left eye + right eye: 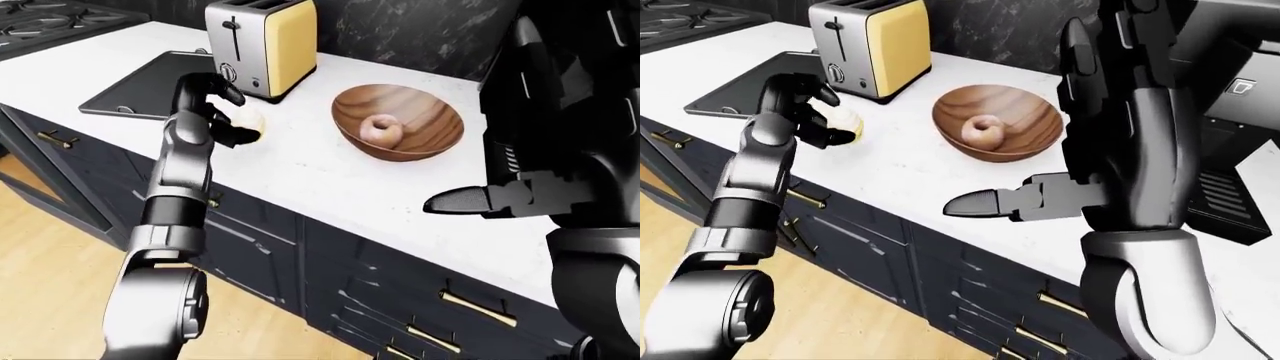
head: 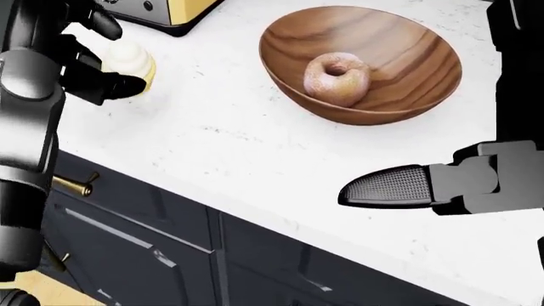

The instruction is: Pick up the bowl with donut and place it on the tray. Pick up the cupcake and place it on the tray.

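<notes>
A wooden bowl (image 2: 408, 70) with a sugared donut (image 2: 336, 78) in it stands on the white counter, at the top middle of the head view. A cream-frosted cupcake (image 2: 132, 64) stands on the counter at the left. My left hand (image 2: 119, 57) is at the cupcake, its dark fingers curled above and below it without clearly closing on it. My right hand (image 2: 382, 186) hovers over the counter below and right of the bowl, open and empty, one finger pointing left. The dark tray (image 1: 150, 82) lies on the counter at the left, past the cupcake.
A yellow and steel toaster (image 1: 265, 45) stands right of the tray, just above the cupcake in the left-eye view. A stove (image 1: 50, 22) is at the top left. Dark drawers with brass handles (image 1: 478, 309) run under the counter edge.
</notes>
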